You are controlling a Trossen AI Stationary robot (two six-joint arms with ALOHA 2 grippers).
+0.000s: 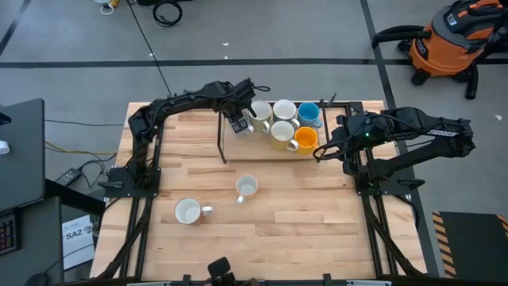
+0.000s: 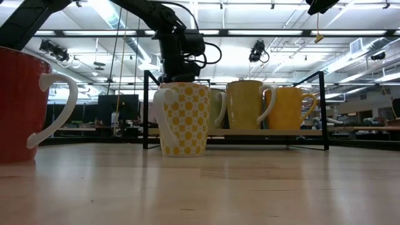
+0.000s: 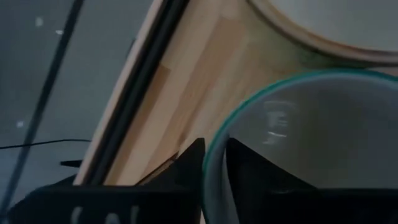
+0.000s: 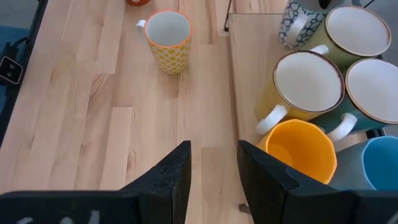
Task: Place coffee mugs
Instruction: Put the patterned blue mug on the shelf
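On rack [image 1: 238, 152]: six mugs [image 1: 284, 133], all empty, upright.

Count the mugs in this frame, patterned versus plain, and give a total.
Patterned mugs: 2 (yellow-dotted mug, blue-patterned mug)
Plain mugs: 6 (orange mug, blue mug, yellow mug, teal mug, olive mug, red mug)
Total: 8
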